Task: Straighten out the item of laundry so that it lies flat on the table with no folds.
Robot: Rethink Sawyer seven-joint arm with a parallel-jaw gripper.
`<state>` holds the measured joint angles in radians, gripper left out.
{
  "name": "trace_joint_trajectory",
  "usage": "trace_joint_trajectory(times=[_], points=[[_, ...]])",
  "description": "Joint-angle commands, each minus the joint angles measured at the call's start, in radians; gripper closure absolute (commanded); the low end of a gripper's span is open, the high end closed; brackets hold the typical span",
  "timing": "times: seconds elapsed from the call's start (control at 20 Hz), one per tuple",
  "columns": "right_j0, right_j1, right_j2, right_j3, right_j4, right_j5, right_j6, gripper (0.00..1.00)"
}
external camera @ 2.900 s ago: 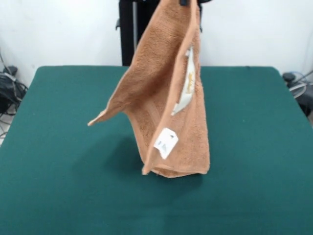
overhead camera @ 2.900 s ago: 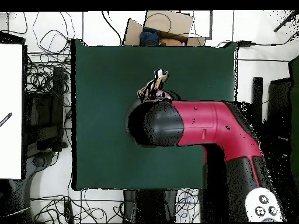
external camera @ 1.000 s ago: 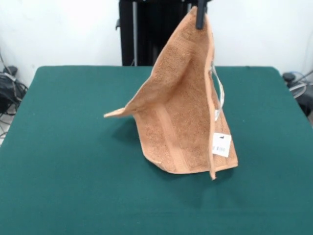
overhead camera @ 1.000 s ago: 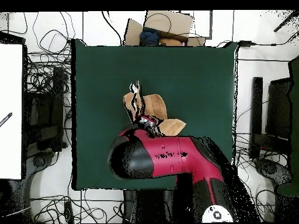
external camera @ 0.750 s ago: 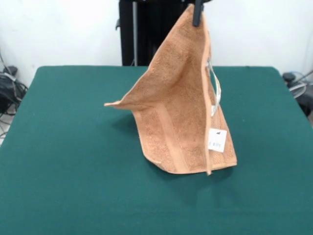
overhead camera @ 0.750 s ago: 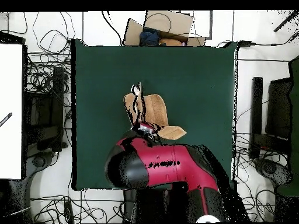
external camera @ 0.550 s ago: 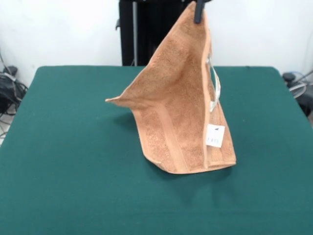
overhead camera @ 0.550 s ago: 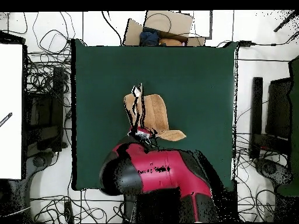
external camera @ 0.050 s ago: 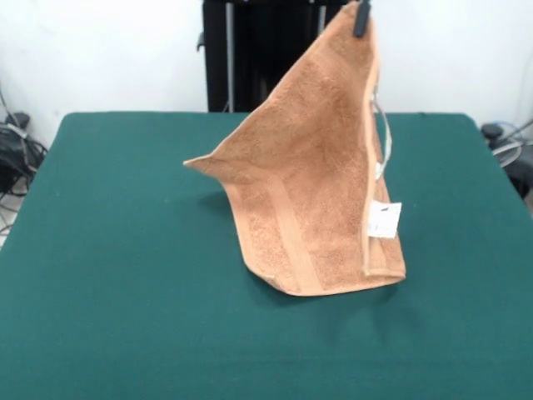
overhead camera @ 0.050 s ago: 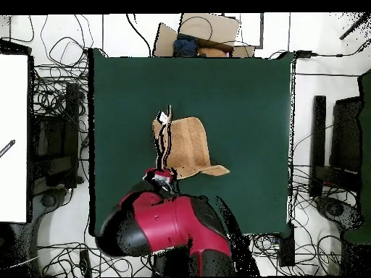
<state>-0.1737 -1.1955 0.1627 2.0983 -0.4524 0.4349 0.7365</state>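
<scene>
The item of laundry (external camera @ 0.050 s ago: 312,183) is an orange-tan towel held up by one corner, its lower edge resting on the green table (external camera @ 0.050 s ago: 108,275). My gripper (external camera @ 0.050 s ago: 361,17) is shut on that top corner at the upper edge of the front view. A white tag (external camera @ 0.050 s ago: 384,220) hangs on the towel's right edge. One free corner sticks out to the left, above the table. From overhead the towel (overhead camera @ 0.050 s ago: 187,148) spreads near the table's middle (overhead camera @ 0.050 s ago: 246,94), with the red arm (overhead camera @ 0.050 s ago: 163,221) just below it.
Cables and dark equipment (overhead camera @ 0.050 s ago: 58,123) lie beside the table's left edge in the overhead view. A cardboard box (overhead camera @ 0.050 s ago: 206,32) sits beyond its top edge. More dark gear (overhead camera @ 0.050 s ago: 333,145) stands at the right.
The gripper has carried the towel's corner toward the right in the front view and drawn back toward the robot's base. The towel leans more and more of it lies spread out.
</scene>
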Motion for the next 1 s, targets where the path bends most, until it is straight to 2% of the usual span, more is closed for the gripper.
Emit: trace_joint_trajectory(times=[0.05, 0.5, 1.0], points=[[0.104, 0.093, -0.152, 0.01, -0.09, -0.082, 0.396, 1.0], [0.283, 0.208, -0.303, -0.03, -0.116, -0.164, 0.495, 1.0], [0.522, 0.351, -0.483, -0.072, -0.068, -0.251, 0.596, 1.0]])
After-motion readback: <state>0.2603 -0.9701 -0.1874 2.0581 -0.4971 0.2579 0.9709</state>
